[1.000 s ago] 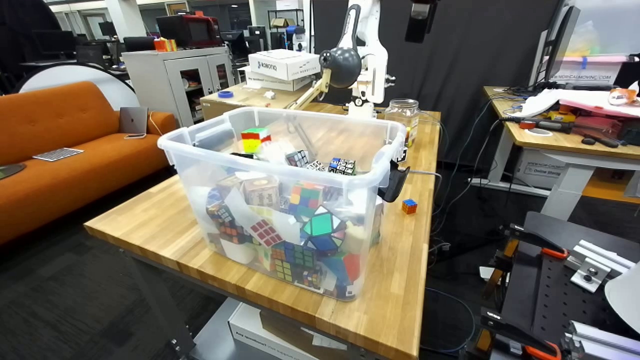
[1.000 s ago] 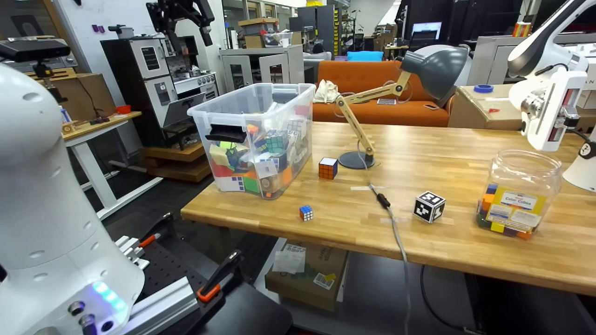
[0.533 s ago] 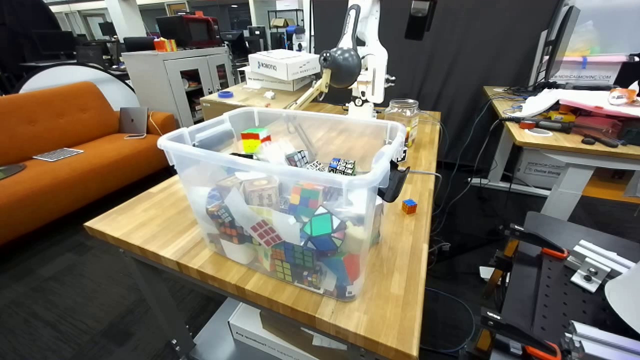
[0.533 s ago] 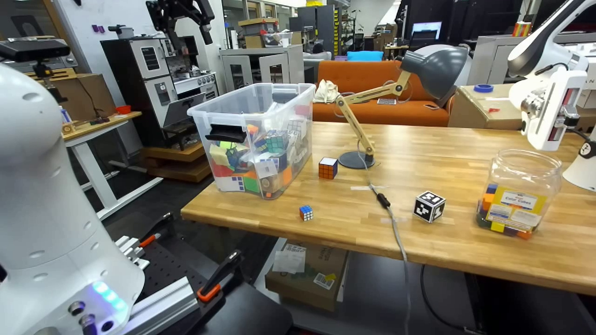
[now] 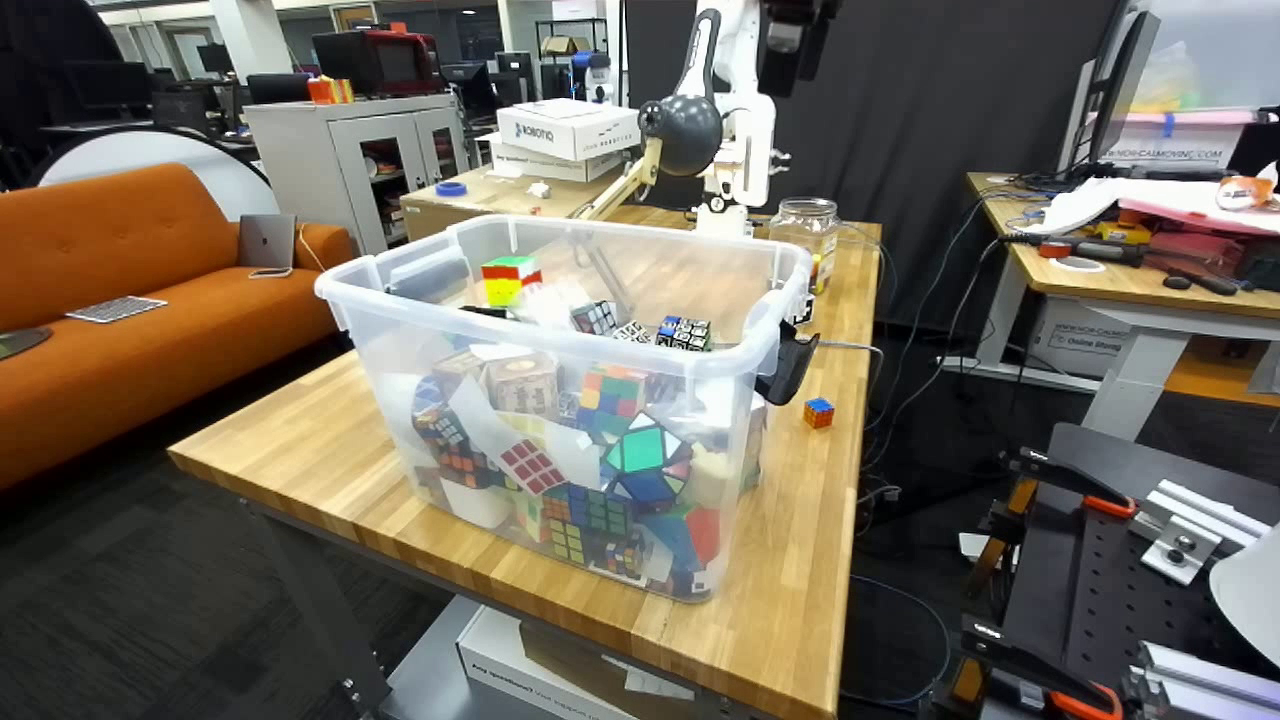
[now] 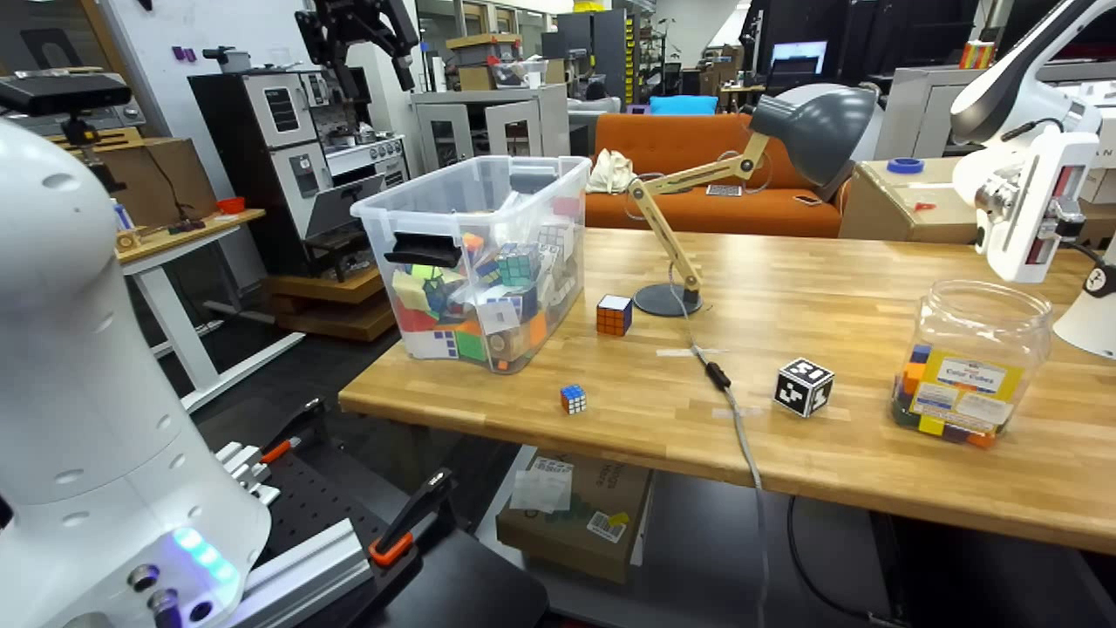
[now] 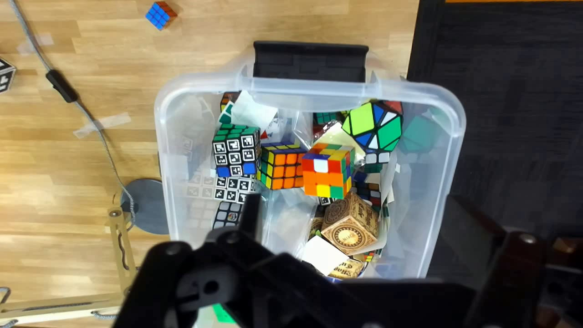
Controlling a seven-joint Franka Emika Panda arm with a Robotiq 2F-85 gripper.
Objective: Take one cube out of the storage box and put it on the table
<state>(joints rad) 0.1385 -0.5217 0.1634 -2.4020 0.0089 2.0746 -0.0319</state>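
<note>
The clear storage box [image 5: 560, 345] stands on the wooden table [image 5: 800, 560] and holds several puzzle cubes and papers. It also shows in an exterior view [image 6: 397, 214] and in the wrist view [image 7: 314, 93]. In the wrist view, a stickerless orange-faced cube [image 7: 323, 177], a cube with orange tiles [image 7: 284, 171], a black-and-white tag cube [image 7: 235, 152] and a brown patterned cube [image 7: 350, 228] lie inside. My gripper [image 7: 355, 209] is open and empty, high above the box. Its fingers also show at the top edge in an exterior view [image 6: 378, 85].
A small cube [image 6: 573, 399], an orange-sided cube [image 6: 614, 316] and a tag cube [image 6: 804, 387] lie on the table outside the box. A desk lamp [image 6: 667, 227] with its cable stands beside the box. A jar of color cubes [image 6: 972, 375] stands farther along.
In the last half second my gripper has shifted a little, leftward in an exterior view, toward being over the box. The box and cubes have not moved.
</note>
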